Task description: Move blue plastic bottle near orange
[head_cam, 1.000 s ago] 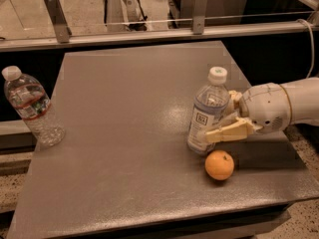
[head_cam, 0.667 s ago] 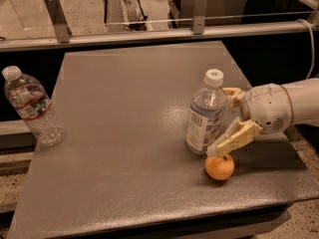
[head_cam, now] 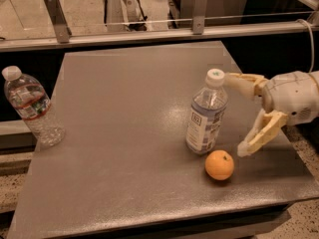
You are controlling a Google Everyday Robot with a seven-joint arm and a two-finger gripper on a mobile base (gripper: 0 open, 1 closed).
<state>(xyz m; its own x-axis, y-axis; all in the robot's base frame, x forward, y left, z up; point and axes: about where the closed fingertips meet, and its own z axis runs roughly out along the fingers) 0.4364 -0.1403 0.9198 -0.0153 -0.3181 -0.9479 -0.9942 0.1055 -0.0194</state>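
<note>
A ribbed bottle (head_cam: 30,106) stands at the table's (head_cam: 124,103) left edge. Right of centre, the blue plastic bottle (head_cam: 207,116) stands upright, just left of the gripper (head_cam: 237,113) and outside its fingers, with the orange (head_cam: 219,165) just beside its base. The gripper's fingers are spread wide and hold nothing. The bottle is pale bluish, with a white cap and a barcode label.

blue plastic bottle (head_cam: 206,118) just behind orange (head_cam: 219,165) | gripper (head_cam: 235,114) right of bottle

We see a lab-like test space: grey table (head_cam: 124,133), metal rail (head_cam: 149,34) and glass partition (head_cam: 79,4) behind, robot gripper (head_cam: 237,114) over the table's right side.
</note>
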